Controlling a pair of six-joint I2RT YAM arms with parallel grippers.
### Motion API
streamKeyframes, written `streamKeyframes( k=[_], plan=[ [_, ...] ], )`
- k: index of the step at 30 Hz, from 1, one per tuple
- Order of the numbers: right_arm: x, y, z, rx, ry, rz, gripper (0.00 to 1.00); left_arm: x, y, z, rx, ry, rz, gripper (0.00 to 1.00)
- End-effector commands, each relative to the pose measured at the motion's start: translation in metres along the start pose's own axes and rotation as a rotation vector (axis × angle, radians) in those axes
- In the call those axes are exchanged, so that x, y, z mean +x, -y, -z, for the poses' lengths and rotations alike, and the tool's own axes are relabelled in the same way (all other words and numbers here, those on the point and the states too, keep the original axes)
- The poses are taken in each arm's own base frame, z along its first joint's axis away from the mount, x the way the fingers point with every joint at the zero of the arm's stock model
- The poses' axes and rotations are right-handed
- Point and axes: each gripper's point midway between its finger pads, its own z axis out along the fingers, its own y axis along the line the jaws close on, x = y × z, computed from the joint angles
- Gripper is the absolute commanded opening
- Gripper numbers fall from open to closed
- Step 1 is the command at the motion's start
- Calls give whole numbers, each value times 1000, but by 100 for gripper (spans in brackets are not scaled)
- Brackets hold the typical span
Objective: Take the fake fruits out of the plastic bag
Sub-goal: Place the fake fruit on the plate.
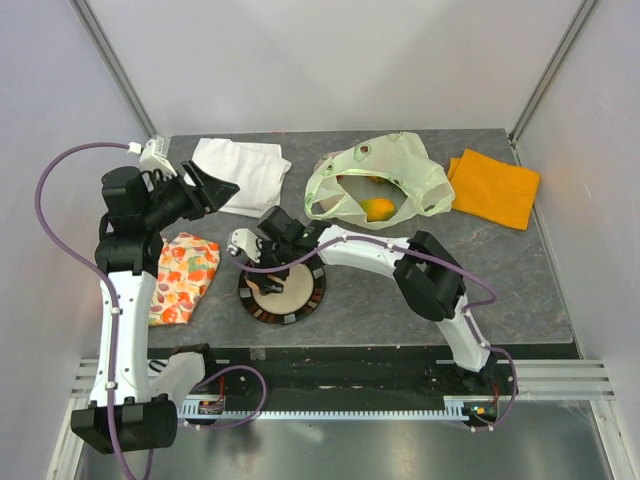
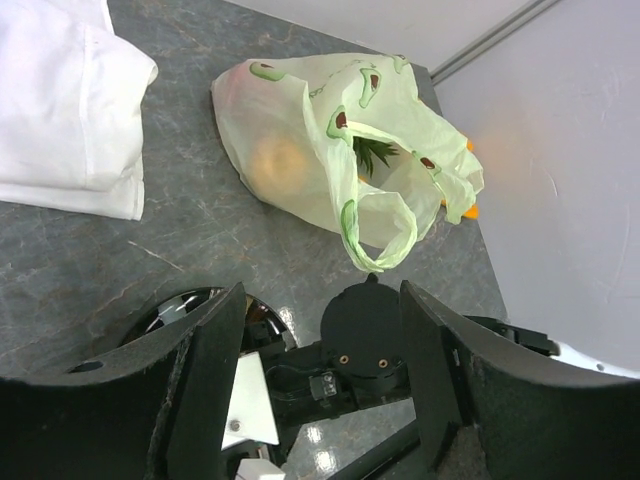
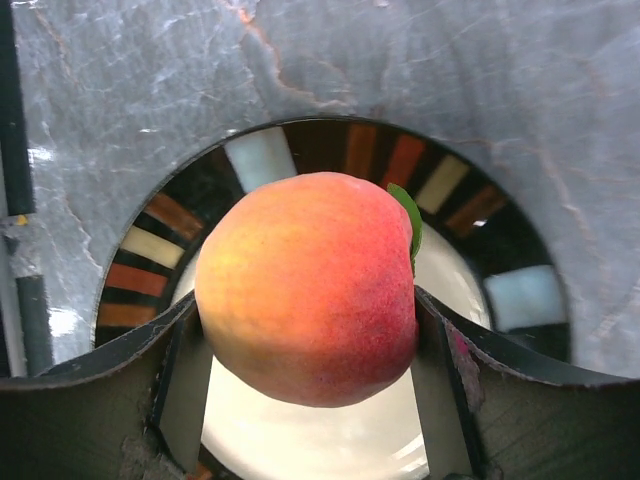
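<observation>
At the left of the table (image 1: 540, 300) a floral cloth (image 1: 180, 275) is lying flat. The left gripper (image 1: 215, 190) is hanging above the table beside a folded white cloth (image 1: 240, 170), its jaws standing wide apart and holding nothing. Toward the middle, the right gripper (image 3: 305, 330) is clamping a peach (image 3: 305, 285) between its fingers (image 3: 175, 370), holding it just above a plate (image 1: 312, 295) with a striped rim. Whether the peach is touching the plate cannot be told. Right of that, the pale-green bag (image 1: 430, 185) is lying crumpled at the back of the table, mouth open; a mango (image 1: 378, 208) is showing inside it, and the left wrist view is showing green spiky leaves (image 2: 375, 155) in the opening. An orange cloth (image 1: 493, 188) is lying just beside the bag at the far right.
</observation>
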Motion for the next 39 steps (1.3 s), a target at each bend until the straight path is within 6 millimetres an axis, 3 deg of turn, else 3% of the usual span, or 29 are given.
streamKeyframes(
  k=[1,4,7,13,17,20,21,23,26,29,30,32,33,35,37,38,39],
  plan=[
    [-6,-14,-15,-48,18,-57,51,-6,9,-1,44,7,27,69],
    [-1,-19,-25,-58,6,-83,52,-4,8,-2,46,-2,34,69],
    [2,-24,-31,-69,2,-72,59,-1,7,-3,45,-7,41,69],
    [-4,-21,-28,-44,10,-59,98,2,4,-4,46,-15,45,69],
    [-20,-12,-9,9,27,-35,98,2,6,-7,65,-22,53,68],
    [-46,-6,21,20,60,-24,98,-2,10,-8,85,-17,54,68],
    [-49,-3,38,14,53,-44,98,-4,11,-9,86,-16,55,68],
    [-74,0,66,-22,109,-59,98,-11,13,-9,87,0,47,68],
    [-92,13,120,-33,164,-106,98,-22,15,-12,84,17,39,68],
    [-95,36,177,25,208,-160,98,-31,17,-19,98,8,39,68],
    [-93,56,206,84,239,-189,98,-31,16,-22,102,0,41,68],
    [-82,77,232,163,247,-224,98,-31,10,-32,96,-19,31,67],
    [-70,95,254,227,255,-253,98,-30,4,-36,84,-24,12,67],
    [-53,117,274,306,250,-289,98,-24,-11,-49,32,-51,15,66],
    [-22,143,300,390,251,-376,98,-19,-15,-59,40,-94,-18,68],
    [-17,152,309,415,276,-426,98,-14,-8,-63,71,-120,-47,68],
    [3,162,323,427,294,-491,98,-14,0,-66,110,-130,-134,68]
  ],
)
